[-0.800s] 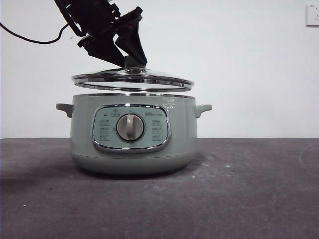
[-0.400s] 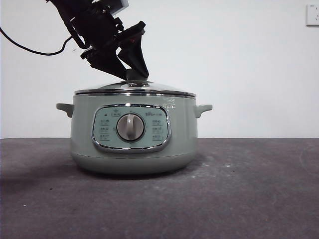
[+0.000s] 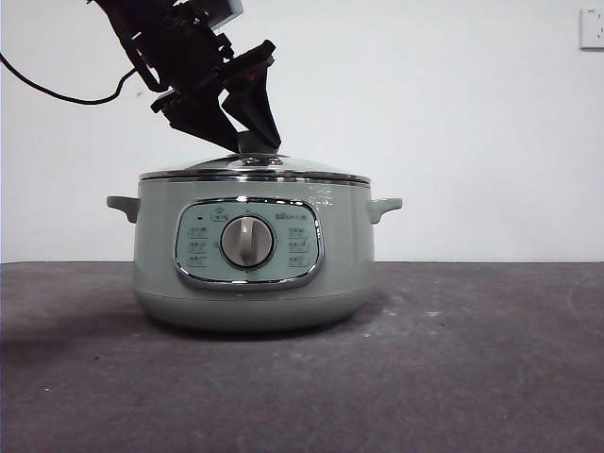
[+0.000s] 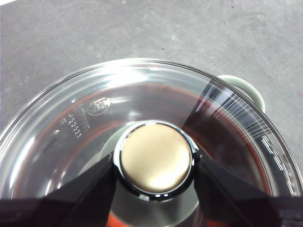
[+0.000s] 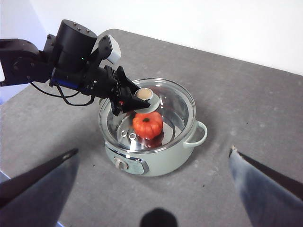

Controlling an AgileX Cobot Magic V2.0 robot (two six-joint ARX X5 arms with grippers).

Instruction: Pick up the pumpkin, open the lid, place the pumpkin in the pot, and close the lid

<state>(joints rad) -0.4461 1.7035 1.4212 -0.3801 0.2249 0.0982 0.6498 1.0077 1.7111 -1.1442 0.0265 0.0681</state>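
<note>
The pot (image 3: 253, 260) sits on the table (image 3: 472, 377), and the lid (image 3: 255, 171), which hung above the rim a second ago, now rests flat on it. So the closing step looks done. The left gripper (image 3: 253, 143) is still clamped on the lid's knob (image 4: 155, 158); letting go remains. The right gripper (image 5: 154, 163) waits high, jaws wide apart. The pumpkin (image 5: 147, 125) lies inside, under the glass.
</note>
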